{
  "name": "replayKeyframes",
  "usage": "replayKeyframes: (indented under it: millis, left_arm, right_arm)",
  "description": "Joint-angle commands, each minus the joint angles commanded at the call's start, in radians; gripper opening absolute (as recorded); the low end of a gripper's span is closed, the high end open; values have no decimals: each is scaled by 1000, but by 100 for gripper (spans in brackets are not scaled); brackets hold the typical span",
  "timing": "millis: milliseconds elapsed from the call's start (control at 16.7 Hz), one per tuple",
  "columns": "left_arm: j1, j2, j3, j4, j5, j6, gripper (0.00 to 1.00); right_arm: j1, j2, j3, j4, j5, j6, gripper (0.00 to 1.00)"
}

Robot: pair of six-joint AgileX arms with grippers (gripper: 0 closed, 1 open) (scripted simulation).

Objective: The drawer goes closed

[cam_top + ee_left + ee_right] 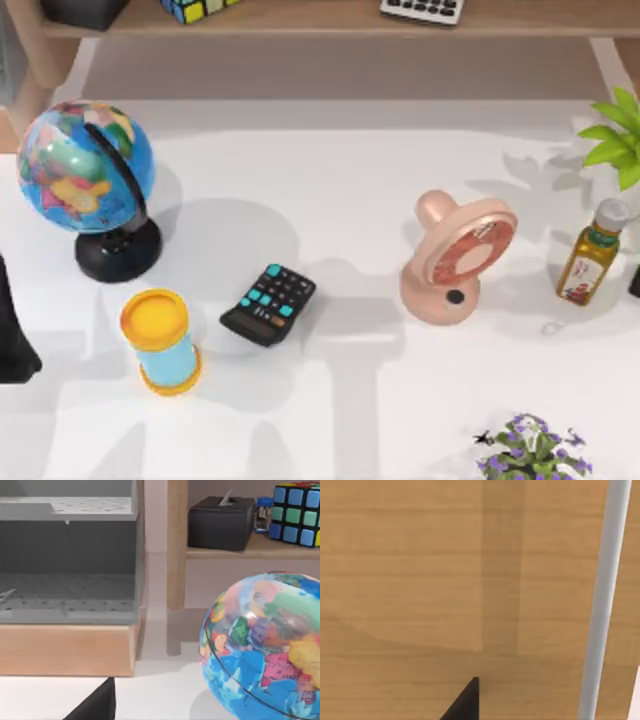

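The grey perforated drawer with its light wooden front sits pulled out at the bench's left end, beside the multicoloured round globe. The white bench backs onto a wooden shelf. Whether either hand is clenched, I cannot tell.

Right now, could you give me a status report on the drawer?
Left gripper at table's left, facing drawer. Right gripper near wood panel, grey bar. Drawer apparently open, grey inside showing. Globe beside, not blocking.

Multicoloured globe, black calculator with teal keys, pink fan.
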Motion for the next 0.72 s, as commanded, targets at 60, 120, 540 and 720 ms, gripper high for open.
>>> replayKeyframes:
  millis: [60, 120, 540, 720]
  left_arm:
    - [0, 0, 0, 0, 0, 0, 100]
    - [0, 0, 0, 0, 0, 0, 100]
    - [0, 0, 0, 0, 0, 0, 100]
    - [0, 0, 0, 0, 0, 0, 100]
  right_arm:
    - [0, 0, 0, 0, 0, 0, 47]
    - [0, 0, 0, 0, 0, 0, 40]
    - [0, 0, 0, 0, 0, 0, 0]
    - [0, 0, 0, 0, 0, 0, 0]
